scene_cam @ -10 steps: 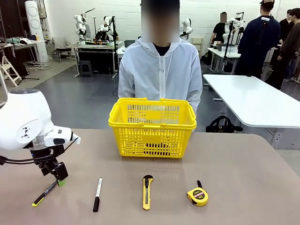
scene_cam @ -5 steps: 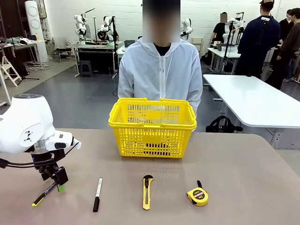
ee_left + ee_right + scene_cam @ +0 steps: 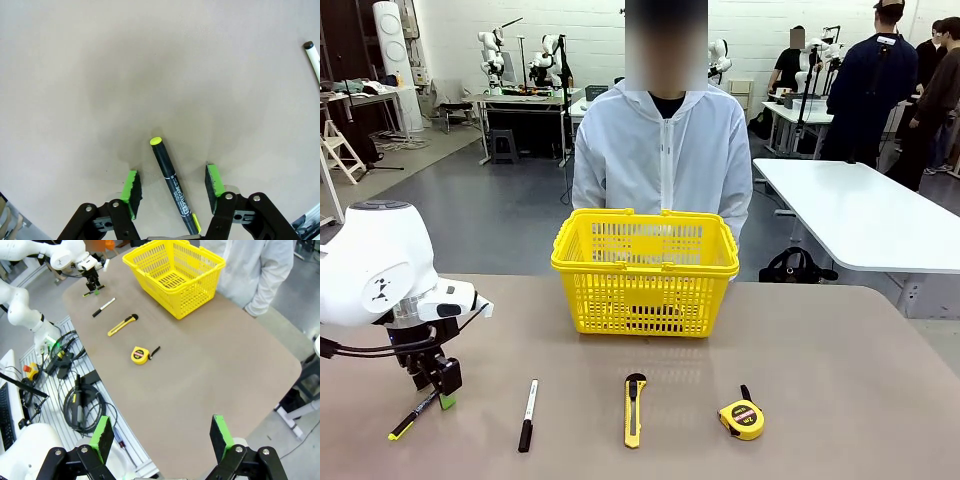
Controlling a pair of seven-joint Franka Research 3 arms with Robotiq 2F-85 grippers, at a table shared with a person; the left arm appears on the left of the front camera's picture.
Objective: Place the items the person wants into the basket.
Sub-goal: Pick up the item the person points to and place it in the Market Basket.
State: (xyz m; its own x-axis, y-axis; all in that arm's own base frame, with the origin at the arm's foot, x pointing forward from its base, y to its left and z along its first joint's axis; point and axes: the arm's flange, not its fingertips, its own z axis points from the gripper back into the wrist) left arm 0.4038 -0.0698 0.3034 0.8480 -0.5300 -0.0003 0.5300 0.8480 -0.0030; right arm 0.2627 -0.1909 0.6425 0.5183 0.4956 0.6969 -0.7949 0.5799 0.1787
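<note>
A black pen with a yellow tip [image 3: 412, 415] lies on the table at the near left. My left gripper [image 3: 441, 393] is down over its far end. In the left wrist view the pen [image 3: 169, 182] lies between the green pads [image 3: 131, 190], with a gap on each side, so the jaws stand apart around it. The white marker with a black cap [image 3: 527, 414] lies a little to the right, its end at the wrist view's edge [image 3: 313, 57]. The yellow basket [image 3: 645, 268] stands in front of the person [image 3: 660, 160]. My right gripper [image 3: 162, 432] hangs open, high above the table's side.
A yellow-black utility knife [image 3: 634, 408] and a yellow tape measure [image 3: 741, 417] lie in the same front row, right of the marker. Bare tabletop runs between this row and the basket. Cables and equipment sit on a metal platform beside the table.
My left arm has lowered, bringing the gripper down around the black pen's far end. The pens, knife, tape measure and basket have not moved.
</note>
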